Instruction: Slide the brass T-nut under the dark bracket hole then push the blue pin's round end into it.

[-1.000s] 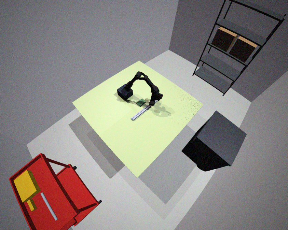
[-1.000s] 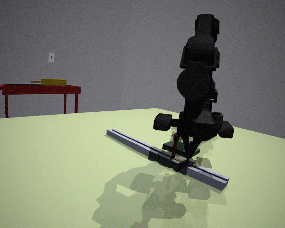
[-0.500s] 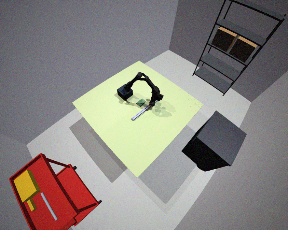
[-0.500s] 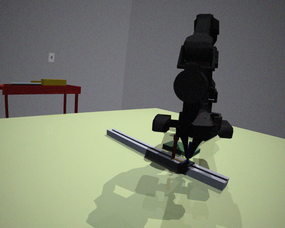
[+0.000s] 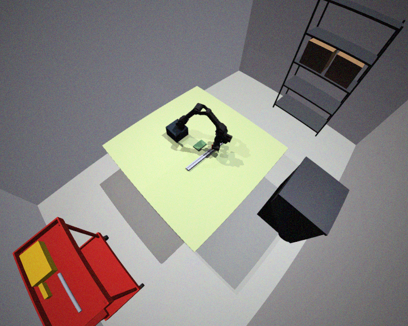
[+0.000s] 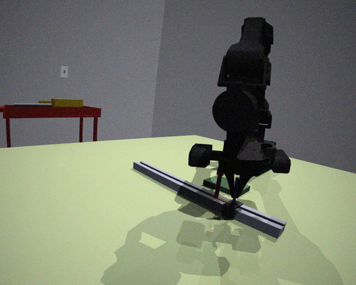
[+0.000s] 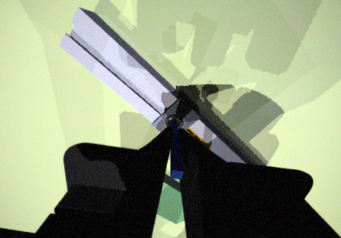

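Claw (image 5: pixel 215 148) (image 6: pixel 235 196) (image 7: pixel 174 132) nearly closed, gripping blue pin (image 6: pixel 236 187) (image 7: pixel 176 153) over dark bracket (image 6: pixel 229 211) (image 7: pixel 164 123), green tray (image 5: pixel 200 145) (image 6: pixel 213 182) (image 7: pixel 170 203) nearby.

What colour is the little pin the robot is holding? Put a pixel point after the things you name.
Blue (image 6: pixel 236 186) (image 7: pixel 176 153), best seen in the wrist view.

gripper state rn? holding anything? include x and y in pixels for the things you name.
Gripper (image 5: pixel 215 148) (image 6: pixel 235 197) (image 7: pixel 174 132): closed on the blue pin (image 6: pixel 236 184) (image 7: pixel 176 153), with the pin's lower end at the hole in the dark bracket (image 6: pixel 229 210).
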You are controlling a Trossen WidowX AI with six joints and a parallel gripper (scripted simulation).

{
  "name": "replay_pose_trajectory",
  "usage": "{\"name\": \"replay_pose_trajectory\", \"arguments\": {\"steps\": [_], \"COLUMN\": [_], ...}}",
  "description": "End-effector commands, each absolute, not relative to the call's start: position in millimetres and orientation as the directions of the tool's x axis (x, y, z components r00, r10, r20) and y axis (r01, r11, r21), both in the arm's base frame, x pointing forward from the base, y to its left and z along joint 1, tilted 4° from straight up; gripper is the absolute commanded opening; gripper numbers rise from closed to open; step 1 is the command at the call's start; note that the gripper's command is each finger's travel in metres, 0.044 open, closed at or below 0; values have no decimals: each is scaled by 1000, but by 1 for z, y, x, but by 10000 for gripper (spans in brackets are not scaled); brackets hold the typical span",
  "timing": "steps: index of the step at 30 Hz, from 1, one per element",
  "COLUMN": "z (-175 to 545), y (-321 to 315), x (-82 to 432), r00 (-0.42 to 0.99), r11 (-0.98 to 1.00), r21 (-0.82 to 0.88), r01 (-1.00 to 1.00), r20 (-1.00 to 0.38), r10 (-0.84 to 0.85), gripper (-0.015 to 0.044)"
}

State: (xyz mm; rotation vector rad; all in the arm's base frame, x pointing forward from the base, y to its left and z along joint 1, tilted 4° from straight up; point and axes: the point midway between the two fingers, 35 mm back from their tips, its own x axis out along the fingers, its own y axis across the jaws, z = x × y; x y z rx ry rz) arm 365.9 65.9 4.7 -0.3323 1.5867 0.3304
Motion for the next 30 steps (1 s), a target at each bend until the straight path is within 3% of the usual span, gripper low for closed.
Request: {"name": "replay_pose_trajectory", "arguments": {"steps": [1, 17, 26, 30], "z": [5, 5, 6, 7], "y": [66, 66, 66, 66], "x": [367, 367, 368, 368], "r00": [-51, -51, -50, -50], "r11": [912, 913, 913, 913], "r21": [17, 13, 14, 14], "r01": [-410, -408, -407, -407], "r20": [-999, -999, -999, -999], "r10": [-4, -8, -6, -6], "gripper": [-150, -150, 86, 90]}}
